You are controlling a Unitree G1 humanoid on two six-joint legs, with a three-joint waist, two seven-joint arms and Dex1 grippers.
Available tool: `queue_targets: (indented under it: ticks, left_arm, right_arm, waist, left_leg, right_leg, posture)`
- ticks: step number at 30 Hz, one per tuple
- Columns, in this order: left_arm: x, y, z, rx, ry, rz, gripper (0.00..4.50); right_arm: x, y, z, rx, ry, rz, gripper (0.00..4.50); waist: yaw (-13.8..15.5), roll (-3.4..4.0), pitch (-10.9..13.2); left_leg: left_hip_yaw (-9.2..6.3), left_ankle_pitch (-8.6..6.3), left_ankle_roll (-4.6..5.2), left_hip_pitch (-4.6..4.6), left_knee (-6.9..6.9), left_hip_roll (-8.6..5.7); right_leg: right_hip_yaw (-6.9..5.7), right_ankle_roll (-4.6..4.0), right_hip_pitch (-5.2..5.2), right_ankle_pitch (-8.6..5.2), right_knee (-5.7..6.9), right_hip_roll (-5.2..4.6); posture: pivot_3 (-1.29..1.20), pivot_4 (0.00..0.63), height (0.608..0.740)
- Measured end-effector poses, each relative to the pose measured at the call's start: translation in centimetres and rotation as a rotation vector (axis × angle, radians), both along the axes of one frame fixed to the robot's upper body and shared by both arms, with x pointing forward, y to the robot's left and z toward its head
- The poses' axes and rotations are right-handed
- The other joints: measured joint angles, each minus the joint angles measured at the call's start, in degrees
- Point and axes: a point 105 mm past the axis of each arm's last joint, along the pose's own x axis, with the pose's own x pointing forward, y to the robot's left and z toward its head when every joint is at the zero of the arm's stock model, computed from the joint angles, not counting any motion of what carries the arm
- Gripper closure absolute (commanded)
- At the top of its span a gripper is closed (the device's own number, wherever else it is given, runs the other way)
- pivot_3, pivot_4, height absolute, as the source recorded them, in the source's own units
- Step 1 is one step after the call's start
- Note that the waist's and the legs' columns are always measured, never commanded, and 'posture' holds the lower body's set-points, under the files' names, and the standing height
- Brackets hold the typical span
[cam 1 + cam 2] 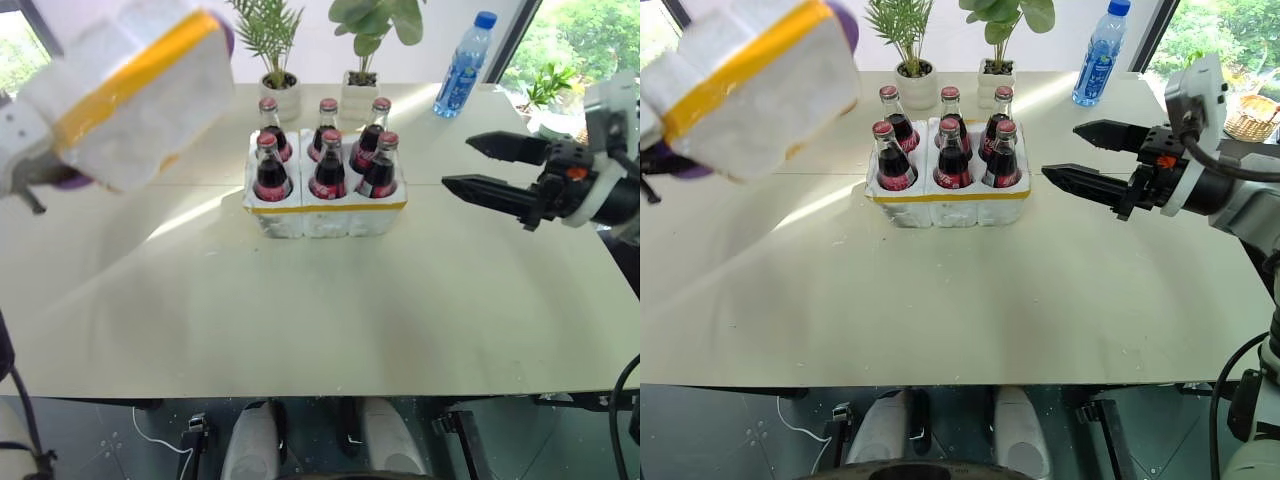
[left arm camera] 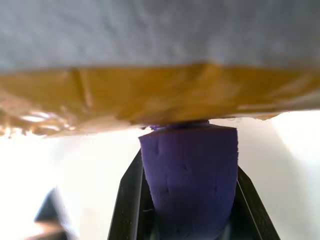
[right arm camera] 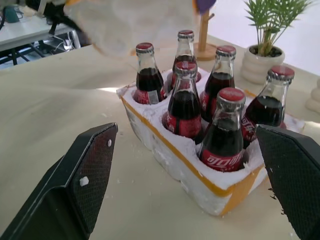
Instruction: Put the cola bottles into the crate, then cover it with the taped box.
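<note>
While aloft: taped box (image 1: 140, 95), white foam, yellow band, clamped in left tool (image 2: 187, 200), up-left of crate (image 1: 325, 205).
Cola bottles (image 1: 328, 165): six, red-capped, seated in crate.
Right tool (image 1: 478, 165): spread wide, empty, right of crate.
Table (image 1: 300, 320): bare near front edge.

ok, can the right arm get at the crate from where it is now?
Probably yes. The right gripper hangs open just beside the crate, level with the cola bottles, with bare table between. The left gripper holds the taped box up, off to the other side.
</note>
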Motion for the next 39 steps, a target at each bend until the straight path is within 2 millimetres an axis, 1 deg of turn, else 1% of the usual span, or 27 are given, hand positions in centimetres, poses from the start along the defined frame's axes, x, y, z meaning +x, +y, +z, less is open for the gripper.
queue_targets:
  ticks: [1,3,5,6,9,11,14,16,17,18,20,22,25,27,29,33,36,37,39]
  left_arm:
    - [0.5,-1.1,1.4,0.053,-0.094,-0.024,4.2]
    - [1.1,-4.0,3.9,0.147,-0.259,-0.097,4.2]
    - [1.4,-7.0,5.5,0.252,-0.382,-0.167,4.2]
    - [1.6,-8.5,5.9,0.294,-0.419,-0.202,4.2]
    - [2.2,-12.1,5.7,0.373,-0.475,-0.281,4.2]
    - [2.3,-14.3,5.5,0.407,-0.498,-0.324,4.2]
    - [1.8,-16.1,5.2,0.458,-0.522,-0.357,4.2]
    - [1.4,-17.1,4.1,0.479,-0.52,-0.376,4.2]
    - [1.3,-17.8,3.2,0.476,-0.512,-0.386,4.2]
    - [1.2,-18.2,2.6,0.482,-0.509,-0.388,4.2]
    - [0.8,-18.7,2.4,0.557,-0.523,-0.371,4.2]
    - [0.6,-18.5,2.0,0.661,-0.526,-0.344,4.2]
    - [0.3,-18.4,1.8,0.771,-0.556,-0.319,4.2]
    - [0.4,-18.4,1.6,0.814,-0.568,-0.305,4.2]
    - [0.6,-18.2,1.3,0.833,-0.563,-0.3,4.2]
    - [1.0,-17.8,-0.3,0.848,-0.514,-0.311,4.2]
    - [1.1,-17.6,-1.0,0.836,-0.493,-0.316,4.2]
    - [1.1,-17.7,-1.1,0.83,-0.493,-0.321,3.19]
    - [1.1,-17.7,-1.2,0.819,-0.49,-0.327,2.32]
  right_arm:
    - [0.0,0.0,-0.1,-0.001,0.002,-0.003,0.0]
    - [0.0,-0.1,-0.3,0.0,0.007,-0.011,0.0]
    - [0.1,-0.3,-0.4,-0.002,0.004,-0.02,0.0]
    - [0.1,-0.3,-0.4,-0.002,-0.001,-0.022,0.0]
    - [0.3,-0.6,-0.6,-0.004,-0.003,-0.032,0.0]
    - [0.4,-0.9,-1.1,-0.006,0.012,-0.046,0.0]
    - [0.5,-1.3,-1.8,-0.009,0.034,-0.065,0.0]
    - [0.5,-1.6,-2.1,-0.005,0.042,-0.078,0.0]
    - [0.4,-1.7,-2.0,-0.001,0.041,-0.086,0.0]
    - [0.4,-1.8,-2.0,0.002,0.038,-0.09,0.0]
    - [0.3,-1.8,-1.9,0.005,0.03,-0.094,0.0]
    - [0.3,-1.6,-1.8,0.012,0.028,-0.09,0.0]
    - [0.4,-1.6,-1.8,0.03,0.025,-0.097,0.0]
    - [0.4,-1.5,-1.8,0.044,0.028,-0.098,0.0]
    - [0.5,-1.5,-1.8,0.051,0.027,-0.102,0.0]
    - [0.5,-1.4,-1.6,0.063,0.022,-0.104,0.0]
    - [0.6,-1.3,-1.3,0.069,0.015,-0.111,0.0]
    - [0.6,-1.3,-1.2,0.07,0.01,-0.114,0.0]
    - [0.6,-1.2,-1.1,0.072,0.006,-0.113,0.0]
  waist:
    - [0.0,0.0,0.0]
    - [0.1,0.0,0.0]
    - [0.1,0.0,0.0]
    - [0.1,0.0,0.0]
    - [0.1,0.0,0.0]
    - [0.0,0.0,0.0]
    - [-0.4,0.02,0.0]
    - [-0.4,0.03,0.0]
    - [-0.2,0.03,0.0]
    - [-0.1,0.02,0.0]
    - [-0.1,0.0,0.0]
    - [-0.1,0.01,0.0]
    - [-0.1,0.01,0.0]
    - [-0.1,0.02,0.0]
    - [0.0,0.02,-0.1]
    - [-0.1,0.02,-0.1]
    - [-0.2,0.02,0.0]
    - [-0.2,0.02,-0.1]
    - [-0.2,0.02,-0.1]
  left_leg:
    - [0.0,0.0,0.0,0.0,0.0,-0.01]
    - [0.01,0.0,0.0,0.01,0.0,-0.03]
    - [0.02,0.0,0.0,0.04,0.0,-0.04]
    - [0.02,0.0,0.0,0.06,0.0,-0.05]
    - [0.01,0.01,-0.01,0.11,0.0,-0.05]
    - [0.01,0.01,-0.01,0.08,0.01,-0.05]
    - [0.05,0.01,-0.01,0.16,0.01,-0.04]
    - [0.03,0.01,-0.01,0.18,-0.01,-0.03]
    - [0.01,0.02,-0.02,0.19,0.0,-0.03]
    - [0.01,0.03,-0.04,0.18,0.01,-0.03]
    - [0.01,0.03,-0.04,0.25,0.04,-0.05]
    - [0.02,0.03,-0.04,0.35,0.03,-0.06]
    - [0.0,0.03,-0.04,0.4,0.03,-0.05]
    - [0.0,0.03,-0.04,0.41,0.03,-0.05]
    - [0.01,0.03,-0.04,0.41,0.03,-0.05]
    - [0.0,0.03,-0.03,0.37,0.03,-0.04]
    - [0.0,0.03,-0.03,0.37,0.02,-0.03]
    - [0.0,0.03,-0.03,0.37,0.02,-0.03]
    - [0.0,0.03,-0.03,0.37,0.02,-0.03]
  right_leg:
    - [0.0,0.01,0.01,0.01,0.0,-0.01]
    - [0.0,0.04,0.03,0.02,-0.01,-0.02]
    - [0.01,0.04,0.07,0.03,-0.01,-0.02]
    - [0.01,0.04,0.08,0.03,0.0,-0.02]
    - [0.01,0.04,0.12,0.03,0.0,0.02]
    - [0.02,0.05,0.11,0.03,-0.01,0.03]
    - [0.11,0.05,0.1,0.03,0.02,0.06]
    - [0.11,0.05,0.1,0.03,0.07,0.08]
    - [0.11,0.05,0.11,0.03,0.09,0.08]
    - [0.1,0.05,0.11,0.03,0.12,0.08]
    - [0.1,0.05,0.21,0.03,0.1,0.05]
    - [0.11,0.05,0.31,0.03,0.08,0.05]
    - [0.11,0.05,0.36,0.03,0.09,0.05]
    - [0.11,0.05,0.37,0.03,0.1,0.05]
    - [0.11,0.05,0.37,0.03,0.1,0.05]
    - [0.11,0.05,0.33,0.03,0.09,0.05]
    - [0.11,0.05,0.32,0.03,0.09,0.06]
    - [0.11,0.05,0.31,0.03,0.09,0.06]
    - [0.11,0.05,0.32,0.03,0.09,0.06]
  posture:
    - [0.0,0.15,0.74]
    - [0.0,0.15,0.74]
    - [0.0,0.15,0.74]
    - [0.0,0.15,0.74]
    - [0.0,0.15,0.74]
    - [0.0,0.15,0.74]
    - [0.0,0.15,0.74]
    - [0.0,0.15,0.74]
    - [0.0,0.15,0.74]
    - [0.0,0.15,0.74]
    - [0.0,0.15,0.74]
    - [0.0,0.15,0.74]
    - [0.0,0.15,0.74]
    - [0.0,0.15,0.74]
    - [0.0,0.15,0.74]
    - [0.0,0.15,0.74]
    - [0.0,0.15,0.74]
    - [0.0,0.15,0.74]
    - [0.0,0.15,0.74]
